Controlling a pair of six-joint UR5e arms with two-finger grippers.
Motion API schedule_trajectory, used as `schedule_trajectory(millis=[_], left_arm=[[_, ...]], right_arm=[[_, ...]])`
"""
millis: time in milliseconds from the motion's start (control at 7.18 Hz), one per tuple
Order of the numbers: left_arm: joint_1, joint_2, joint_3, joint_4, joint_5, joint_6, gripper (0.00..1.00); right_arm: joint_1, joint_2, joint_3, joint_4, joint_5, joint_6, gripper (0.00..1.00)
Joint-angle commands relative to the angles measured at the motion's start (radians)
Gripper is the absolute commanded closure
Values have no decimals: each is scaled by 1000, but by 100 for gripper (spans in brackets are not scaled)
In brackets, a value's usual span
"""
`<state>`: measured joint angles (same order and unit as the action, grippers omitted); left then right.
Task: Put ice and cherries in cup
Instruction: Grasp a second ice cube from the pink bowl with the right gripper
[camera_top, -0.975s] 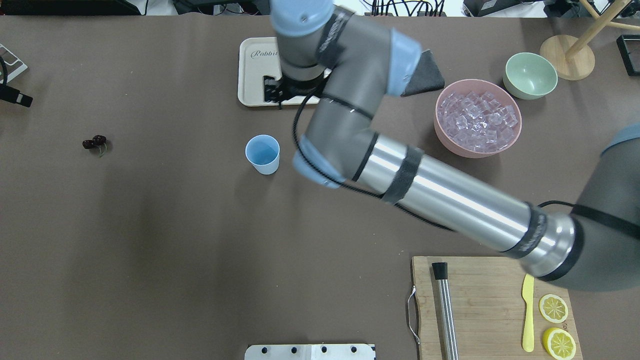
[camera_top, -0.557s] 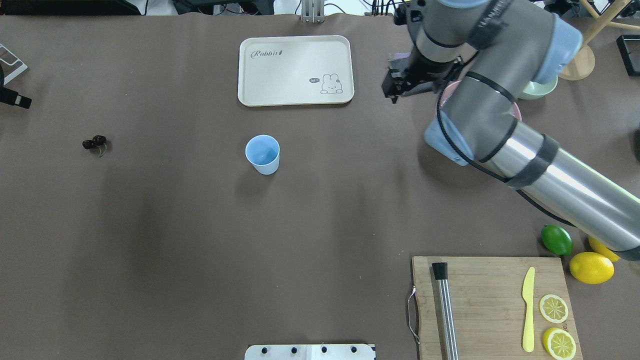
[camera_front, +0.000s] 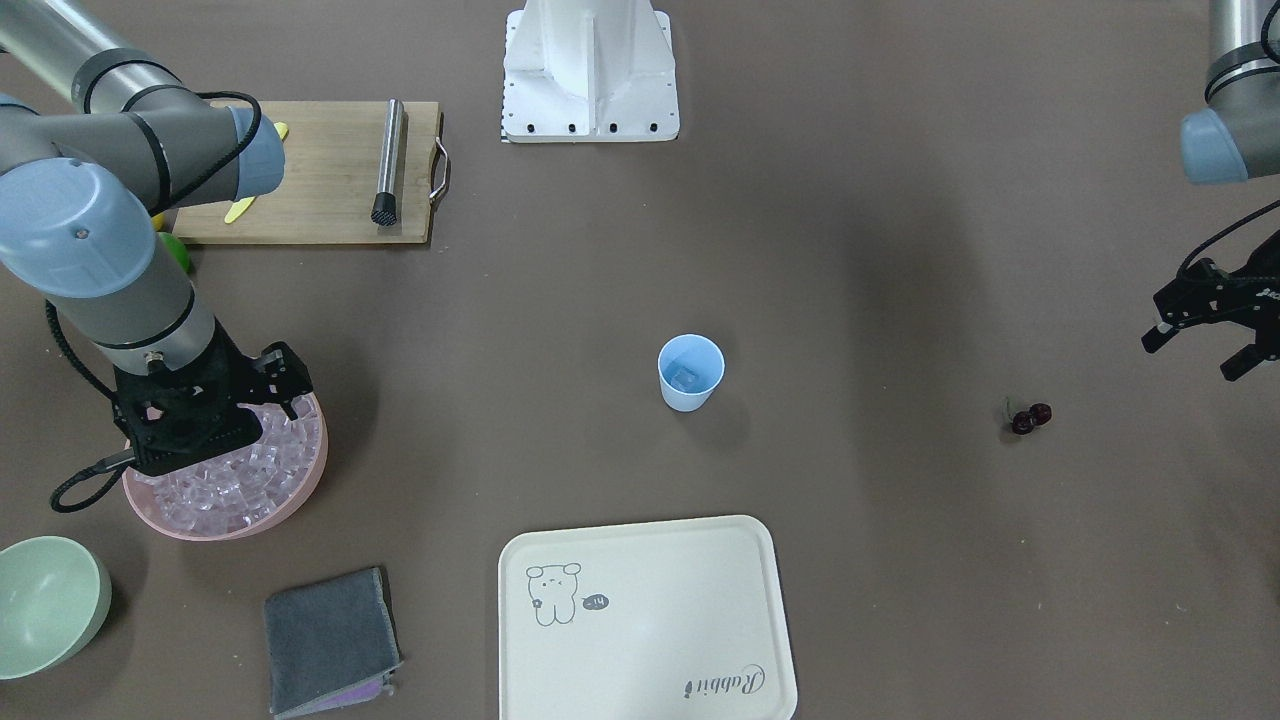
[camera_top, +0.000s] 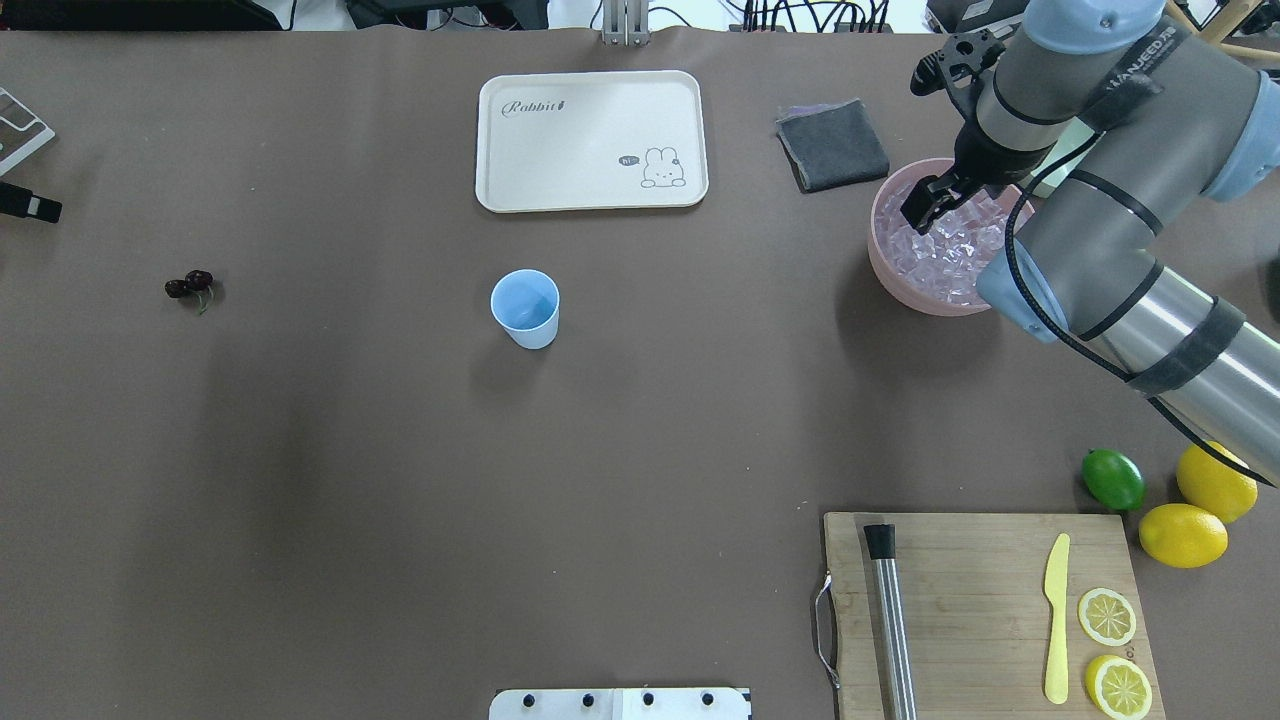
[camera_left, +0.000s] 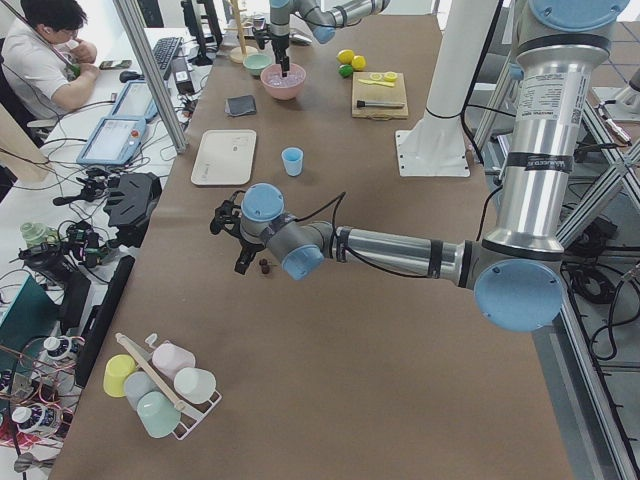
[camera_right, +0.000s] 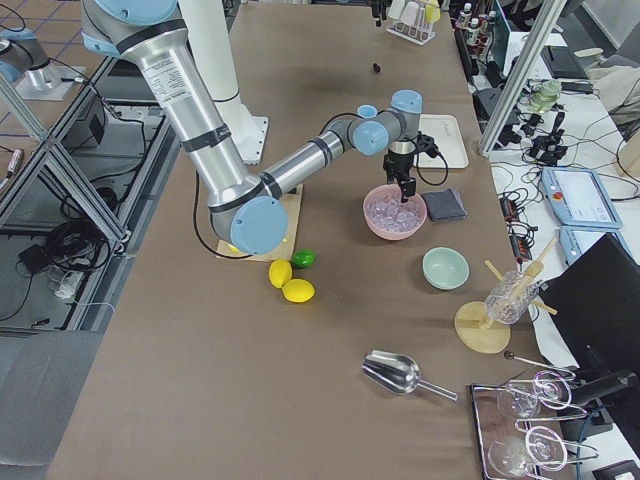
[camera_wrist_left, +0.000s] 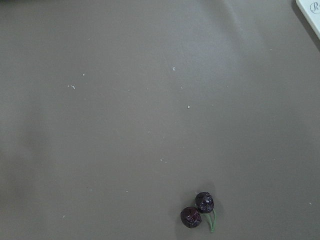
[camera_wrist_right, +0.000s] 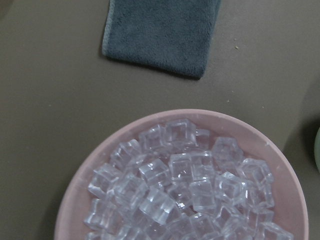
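The light-blue cup (camera_top: 524, 305) stands upright mid-table; in the front-facing view one clear ice cube lies inside the cup (camera_front: 690, 372). The rest of the ice (camera_top: 950, 250) fills the pink bowl (camera_top: 890, 275), seen close in the right wrist view (camera_wrist_right: 180, 185). My right gripper (camera_top: 928, 203) hangs open and empty just above the ice. The cherries (camera_top: 189, 285) lie on the table far left, and show in the left wrist view (camera_wrist_left: 196, 210). My left gripper (camera_front: 1190, 358) is open and empty, hovering a little beyond the cherries (camera_front: 1030, 417).
A cream tray (camera_top: 590, 140) lies behind the cup and a grey cloth (camera_top: 832, 145) beside the pink bowl. A pale green bowl (camera_front: 45, 600) is past it. A cutting board (camera_top: 980, 610) holds a muddler, knife and lemon slices; a lime (camera_top: 1112, 478) and lemons (camera_top: 1182, 534) lie nearby.
My right arm has swung from over the tray, behind the cup, rightward to above the pink bowl. The cup, the cherries and the left gripper have stayed put.
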<state>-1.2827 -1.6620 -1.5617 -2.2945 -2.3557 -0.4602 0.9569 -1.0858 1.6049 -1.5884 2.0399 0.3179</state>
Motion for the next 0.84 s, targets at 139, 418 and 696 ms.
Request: schedule_trajectory(millis=[139, 418, 696], left_arm=[[3, 1, 2, -3, -1, -2, 2], [11, -1, 3, -3, 1, -2, 2], [11, -1, 3, -3, 1, -2, 2]], right_arm=[[-13, -20, -115, 202, -3, 12, 2], [-24, -17, -147, 217, -6, 10, 2], [-35, -11, -152, 217, -7, 12, 2]])
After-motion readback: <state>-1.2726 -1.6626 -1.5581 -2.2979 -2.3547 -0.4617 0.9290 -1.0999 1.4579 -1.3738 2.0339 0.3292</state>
